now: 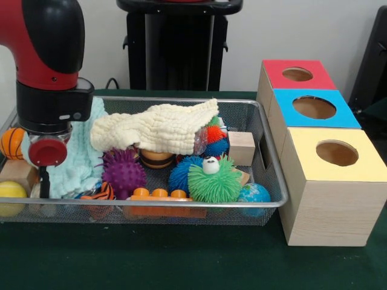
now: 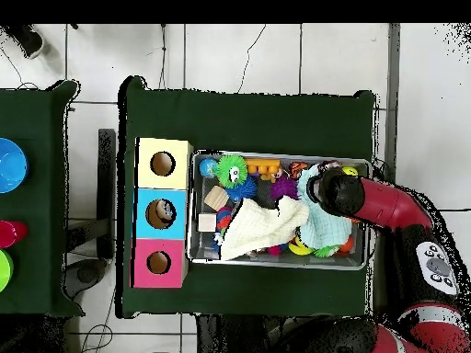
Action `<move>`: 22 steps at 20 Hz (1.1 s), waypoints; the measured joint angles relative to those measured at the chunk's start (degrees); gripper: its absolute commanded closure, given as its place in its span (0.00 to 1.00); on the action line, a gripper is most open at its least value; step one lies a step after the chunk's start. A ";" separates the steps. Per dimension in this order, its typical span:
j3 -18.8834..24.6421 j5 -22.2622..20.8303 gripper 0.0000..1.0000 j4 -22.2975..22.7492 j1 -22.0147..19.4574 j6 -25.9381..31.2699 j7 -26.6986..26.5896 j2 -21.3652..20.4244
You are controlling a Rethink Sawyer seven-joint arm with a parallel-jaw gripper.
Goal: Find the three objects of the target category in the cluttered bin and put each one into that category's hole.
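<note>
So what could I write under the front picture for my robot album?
The red robot arm reaches into the wire bin of fuzzy toys and cloths, beside three boxes with holes.
</note>
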 measured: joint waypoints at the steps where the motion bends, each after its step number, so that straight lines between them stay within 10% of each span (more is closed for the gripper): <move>1: -0.17 0.00 0.00 0.07 0.19 -0.25 0.00 -0.01; 22: -0.40 -0.74 0.00 0.79 1.32 -0.97 0.00 -0.45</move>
